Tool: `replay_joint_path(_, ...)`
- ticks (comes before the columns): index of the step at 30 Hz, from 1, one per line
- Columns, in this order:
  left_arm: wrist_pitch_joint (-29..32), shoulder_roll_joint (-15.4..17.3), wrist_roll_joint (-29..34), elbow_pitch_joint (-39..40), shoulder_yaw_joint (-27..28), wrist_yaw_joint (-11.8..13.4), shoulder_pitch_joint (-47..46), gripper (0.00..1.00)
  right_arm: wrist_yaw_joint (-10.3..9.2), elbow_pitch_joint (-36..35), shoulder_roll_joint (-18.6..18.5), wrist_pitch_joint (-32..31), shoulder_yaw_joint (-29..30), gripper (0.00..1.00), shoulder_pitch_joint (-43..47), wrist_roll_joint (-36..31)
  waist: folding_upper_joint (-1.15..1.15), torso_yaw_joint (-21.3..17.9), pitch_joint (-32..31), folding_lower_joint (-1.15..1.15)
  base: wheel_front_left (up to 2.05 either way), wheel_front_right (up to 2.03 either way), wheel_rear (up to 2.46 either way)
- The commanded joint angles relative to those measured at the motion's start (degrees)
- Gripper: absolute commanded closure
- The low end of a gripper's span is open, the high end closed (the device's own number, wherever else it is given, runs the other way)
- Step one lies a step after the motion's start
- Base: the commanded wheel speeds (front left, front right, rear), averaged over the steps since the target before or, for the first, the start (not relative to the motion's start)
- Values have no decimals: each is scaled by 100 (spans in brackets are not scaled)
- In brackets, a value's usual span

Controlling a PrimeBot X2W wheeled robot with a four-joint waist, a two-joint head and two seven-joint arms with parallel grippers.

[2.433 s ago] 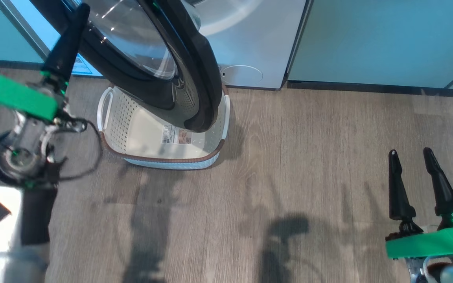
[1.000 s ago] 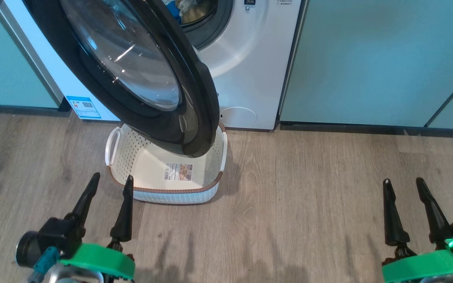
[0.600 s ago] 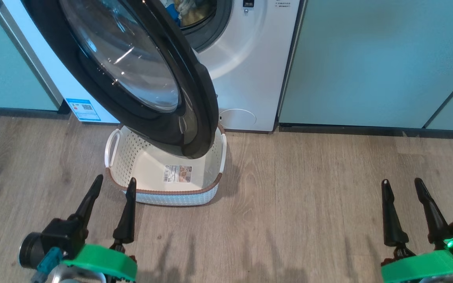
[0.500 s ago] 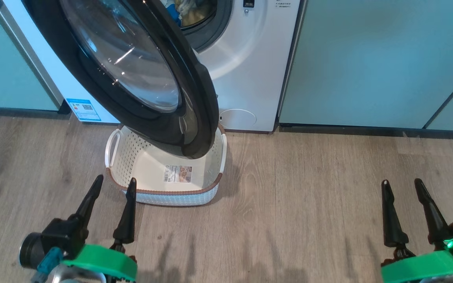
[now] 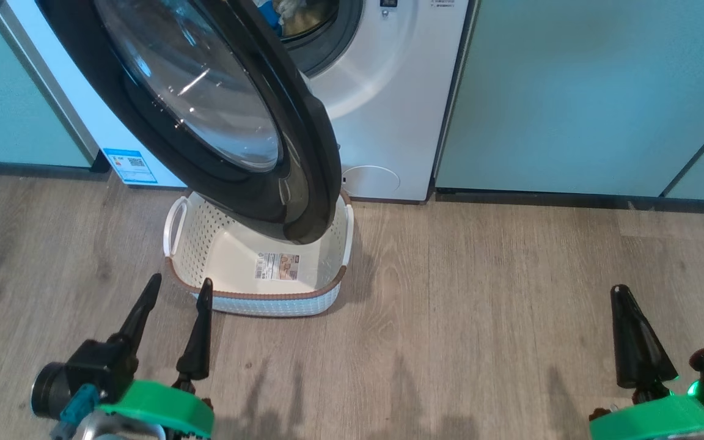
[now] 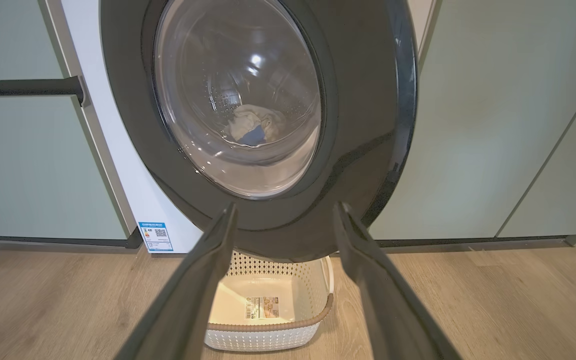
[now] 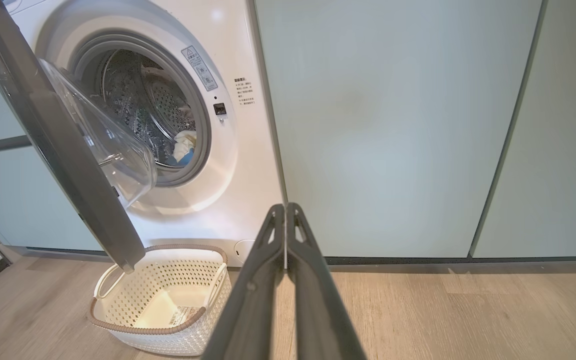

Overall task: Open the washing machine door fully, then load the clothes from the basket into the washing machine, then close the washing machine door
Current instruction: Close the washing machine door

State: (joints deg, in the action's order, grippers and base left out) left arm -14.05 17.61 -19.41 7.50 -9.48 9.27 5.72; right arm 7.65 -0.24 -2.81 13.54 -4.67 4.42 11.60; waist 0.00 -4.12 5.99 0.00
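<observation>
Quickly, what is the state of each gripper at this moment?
Left gripper: open, holding nothing.
Right gripper: closed, holding nothing.

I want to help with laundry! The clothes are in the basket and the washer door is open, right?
Not quite: the basket holds no clothes. The clothes lie inside the washing machine, as the right wrist view shows. The washing machine door is open, yes.

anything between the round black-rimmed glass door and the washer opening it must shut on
Nothing visible: the pale clothes lie inside the drum, and the cream perforated basket sits on the floor under the door.
</observation>
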Motion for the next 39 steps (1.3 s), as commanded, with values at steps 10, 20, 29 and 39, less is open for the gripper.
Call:
replay_joint_path(10, -23, 110, 45, 154, 114, 18, -475, 0, -16, -46, -7, -53, -184, 100, -341, 37, 0, 268, 171, 0, 0, 0, 0)
replay_joint_path(20, -46, 43, 103, 117, -64, -75, -765, 0, -16, 399, -56, -28, -468, 100, -1024, 54, 0, 926, 371, 0, 0, 0, 0)
replay_joint_path(29, -75, -115, 83, -78, -194, -153, -782, 0, -16, 1067, -209, 35, -614, 100, -1719, 182, 0, 1714, 228, 0, 0, 0, 0)
replay_joint_path(39, -89, -220, 144, -218, -350, -268, -741, 0, -16, 1592, -339, 94, -293, 100, -2094, 208, 0, 2548, 128, 0, 0, 0, 0)
